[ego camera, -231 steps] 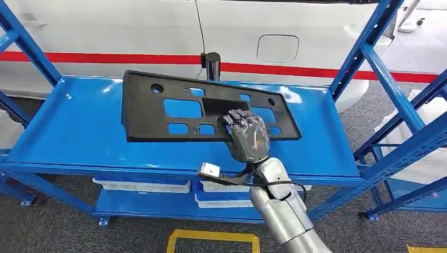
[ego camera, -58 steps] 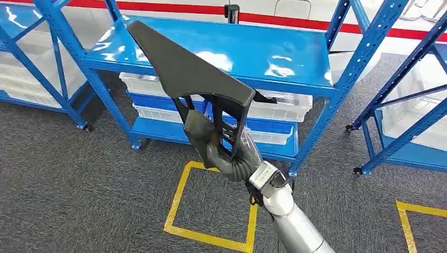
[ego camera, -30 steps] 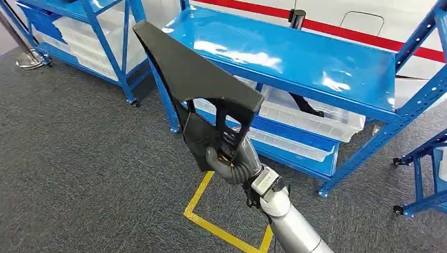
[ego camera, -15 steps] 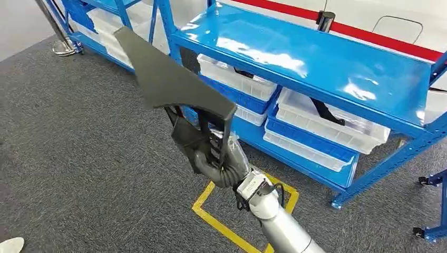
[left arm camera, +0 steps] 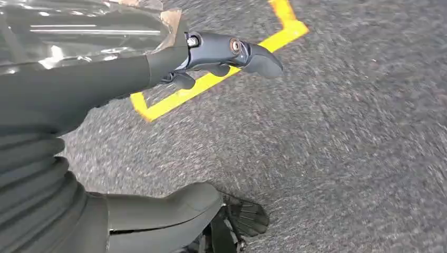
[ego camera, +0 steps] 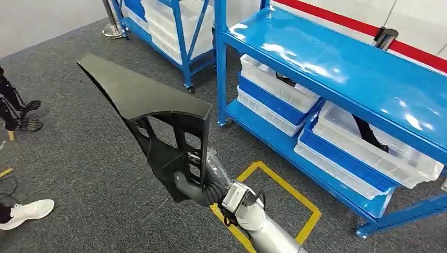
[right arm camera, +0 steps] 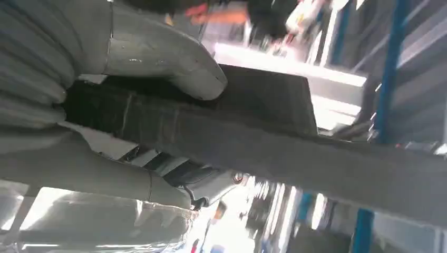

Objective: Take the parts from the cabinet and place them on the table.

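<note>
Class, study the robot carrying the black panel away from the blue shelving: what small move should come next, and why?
Probably keep turning away from the blue shelving in search of the table. The right hand grips the black panel upright over grey carpet; no table shows, so releasing now would drop it.

The right hand point(ego camera: 197, 185) holds a big black panel point(ego camera: 150, 113) up over the grey carpet point(ego camera: 79, 174). The hand grips the panel at its low end, and the long flat part points up and away. A yellow square point(ego camera: 274, 203) is marked on the carpet under the arm. A blue rack point(ego camera: 337, 71) stands to the right, with clear bins point(ego camera: 369, 150) on its low shelf. A white shoe point(ego camera: 26, 212) sits at the left edge.
</note>
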Motion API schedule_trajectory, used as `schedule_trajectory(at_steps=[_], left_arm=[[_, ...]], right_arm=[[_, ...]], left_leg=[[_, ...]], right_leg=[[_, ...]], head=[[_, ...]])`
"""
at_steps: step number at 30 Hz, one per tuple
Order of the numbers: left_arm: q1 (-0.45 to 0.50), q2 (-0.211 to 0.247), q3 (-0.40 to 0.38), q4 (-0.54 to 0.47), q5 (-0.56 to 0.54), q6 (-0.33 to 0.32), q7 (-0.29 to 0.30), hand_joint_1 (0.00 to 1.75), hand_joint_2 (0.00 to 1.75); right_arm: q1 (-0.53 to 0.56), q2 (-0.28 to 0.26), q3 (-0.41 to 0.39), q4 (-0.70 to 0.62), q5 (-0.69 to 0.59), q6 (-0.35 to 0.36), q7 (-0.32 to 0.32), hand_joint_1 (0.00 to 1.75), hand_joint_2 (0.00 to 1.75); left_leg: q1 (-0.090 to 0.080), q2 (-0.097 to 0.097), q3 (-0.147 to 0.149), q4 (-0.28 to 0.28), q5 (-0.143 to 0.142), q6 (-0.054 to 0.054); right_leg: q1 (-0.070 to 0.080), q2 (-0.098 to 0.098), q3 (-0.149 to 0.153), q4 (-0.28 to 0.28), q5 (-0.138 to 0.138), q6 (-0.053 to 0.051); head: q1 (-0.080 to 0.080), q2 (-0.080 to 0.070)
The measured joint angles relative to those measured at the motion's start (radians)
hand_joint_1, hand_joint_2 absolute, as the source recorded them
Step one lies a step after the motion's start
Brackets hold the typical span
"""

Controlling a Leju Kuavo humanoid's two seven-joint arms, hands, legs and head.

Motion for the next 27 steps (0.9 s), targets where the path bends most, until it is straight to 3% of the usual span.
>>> schedule_trajectory(at_steps=[1,4,5,6,7,8,10,11,12,13,14,15,16,20,21,22,23,25,26,27], left_arm=[[-0.001,-0.006,0.005,0.000,-0.003,0.008,0.000,0.00,1.75],[0.010,-0.019,0.002,0.000,-0.071,-0.017,-0.032,0.00,1.75],[0.013,-0.017,-0.003,0.000,-0.090,-0.030,-0.039,0.00,1.75],[0.015,-0.019,-0.010,0.000,-0.101,-0.043,-0.043,0.00,1.75],[0.015,-0.019,-0.017,0.000,-0.111,-0.055,-0.045,0.00,1.75],[0.012,-0.018,-0.023,0.000,-0.120,-0.066,-0.048,0.00,1.75],[0.009,-0.017,-0.034,0.000,-0.127,-0.073,-0.050,0.00,1.75],[0.010,-0.016,-0.038,0.000,-0.128,-0.077,-0.050,0.00,1.75],[0.010,-0.015,-0.042,0.000,-0.129,-0.080,-0.050,0.00,1.75],[0.010,-0.013,-0.043,0.000,-0.129,-0.080,-0.050,0.00,1.75],[0.009,-0.011,-0.045,0.000,-0.129,-0.080,-0.050,0.00,1.75],[0.007,-0.010,-0.047,-0.001,-0.129,-0.080,-0.051,0.00,1.75],[0.003,-0.010,-0.047,-0.002,-0.129,-0.081,-0.050,0.00,1.75],[-0.001,-0.006,-0.049,-0.004,-0.129,-0.081,-0.051,0.00,1.75],[0.001,-0.005,-0.049,-0.004,-0.125,-0.082,-0.052,0.00,1.75],[0.002,-0.005,-0.048,-0.005,-0.118,-0.082,-0.054,0.00,1.75],[0.001,-0.002,-0.047,-0.005,-0.111,-0.081,-0.053,0.00,1.75],[0.000,0.001,-0.045,-0.005,-0.106,-0.080,-0.053,0.00,1.75],[0.001,0.003,-0.045,-0.005,-0.107,-0.079,-0.052,0.00,1.75],[0.001,0.004,-0.045,-0.005,-0.108,-0.078,-0.052,0.00,1.75]], right_arm=[[0.002,-0.002,-0.006,-0.006,0.000,0.017,0.004,1.75,1.75],[0.044,-0.012,-0.085,-0.092,0.057,0.063,0.055,1.75,1.75],[0.060,-0.014,-0.115,-0.128,0.068,0.070,0.067,1.75,1.75],[0.072,-0.016,-0.143,-0.160,0.078,0.070,0.076,1.75,1.75],[0.085,-0.019,-0.163,-0.183,0.086,0.068,0.079,1.75,1.75],[0.101,-0.026,-0.187,-0.212,0.095,0.062,0.081,1.75,1.75],[0.130,-0.037,-0.213,-0.244,0.103,0.057,0.080,1.75,1.75],[0.140,-0.040,-0.221,-0.252,0.108,0.054,0.078,1.75,1.75],[0.149,-0.043,-0.225,-0.261,0.109,0.054,0.076,1.75,1.75],[0.155,-0.045,-0.228,-0.270,0.109,0.053,0.075,1.75,1.75],[0.157,-0.047,-0.230,-0.278,0.109,0.053,0.074,1.75,1.75],[0.158,-0.047,-0.233,-0.285,0.109,0.053,0.074,1.75,1.75],[0.159,-0.047,-0.237,-0.291,0.109,0.052,0.074,1.75,1.75],[0.165,-0.053,-0.242,-0.300,0.112,0.044,0.061,1.75,1.75],[0.168,-0.055,-0.242,-0.301,0.111,0.044,0.052,1.75,1.75],[0.170,-0.057,-0.240,-0.299,0.106,0.046,0.034,1.75,1.75],[0.169,-0.058,-0.238,-0.296,0.100,0.055,0.018,1.75,1.75],[0.163,-0.059,-0.233,-0.275,0.089,0.069,0.009,1.75,1.75],[0.156,-0.058,-0.232,-0.266,0.086,0.075,0.010,1.75,1.75],[0.146,-0.058,-0.232,-0.257,0.083,0.079,0.013,1.75,1.75]], left_leg=[[-0.007,-0.011,-0.006,0.012,-0.003,-0.008],[0.003,-0.033,-0.016,0.005,0.006,-0.025],[0.005,-0.035,-0.019,0.009,0.004,-0.028],[-0.001,0.024,-0.027,0.027,-0.011,-0.032],[-0.001,0.069,-0.045,0.070,-0.041,-0.037],[0.003,0.092,-0.081,0.149,-0.084,-0.042],[0.008,0.099,-0.162,0.315,-0.150,-0.047],[0.010,0.099,-0.174,0.340,-0.149,-0.047],[0.010,0.099,-0.163,0.315,-0.127,-0.046],[0.009,0.102,-0.128,0.251,-0.092,-0.043],[0.008,0.114,-0.070,0.146,-0.048,-0.037],[0.003,0.146,-0.011,0.050,-0.018,-0.029],[-0.008,0.187,0.006,0.018,-0.031,-0.023],[-0.014,0.140,0.001,0.007,-0.022,-0.006],[0.002,0.126,0.015,-0.009,-0.011,0.003],[-0.001,0.116,0.019,-0.014,-0.007,0.007],[-0.001,0.106,0.017,-0.014,-0.005,0.011],[-0.002,0.076,0.014,-0.014,-0.004,0.013],[-0.002,0.064,0.013,-0.013,-0.004,0.013],[-0.002,0.048,0.013,-0.012,-0.003,0.012]], right_leg=[[-0.001,0.009,-0.001,-0.009,-0.004,-0.011],[0.008,-0.018,0.003,-0.008,0.003,-0.031],[-0.004,-0.028,0.004,-0.015,0.008,-0.039],[-0.002,-0.036,0.008,-0.015,0.009,-0.042],[-0.001,-0.046,0.009,-0.016,0.007,-0.047],[0.003,-0.057,0.010,-0.016,0.007,-0.052],[0.007,-0.084,0.009,-0.015,0.005,-0.055],[0.007,-0.093,0.009,-0.015,0.004,-0.056],[0.008,-0.102,0.009,-0.015,0.004,-0.056],[0.008,-0.111,0.010,-0.015,0.003,-0.056],[0.008,-0.120,0.011,-0.015,0.003,-0.056],[0.010,-0.127,0.014,-0.016,0.001,-0.053],[0.017,-0.134,0.015,-0.015,-0.002,-0.049],[0.019,-0.172,0.027,-0.026,-0.006,-0.032],[0.023,-0.163,0.019,-0.016,-0.015,-0.026],[0.018,-0.105,0.012,0.022,-0.037,-0.028],[0.016,-0.077,-0.017,0.083,-0.067,-0.036],[0.013,-0.058,-0.099,0.243,-0.128,-0.043],[0.013,-0.057,-0.122,0.286,-0.136,-0.039],[0.012,-0.056,-0.127,0.288,-0.127,-0.031]], head=[[-0.001,0.000],[-0.001,0.000],[-0.001,0.000],[-0.003,0.000],[-0.007,0.000],[-0.006,0.000],[-0.006,0.000],[-0.006,0.000],[-0.006,0.000],[-0.006,0.000],[-0.006,0.000],[-0.006,0.000],[-0.006,0.000],[-0.006,0.000],[-0.005,0.000],[-0.003,0.000],[-0.002,0.000],[0.000,0.000],[0.000,0.000],[0.000,0.000]])
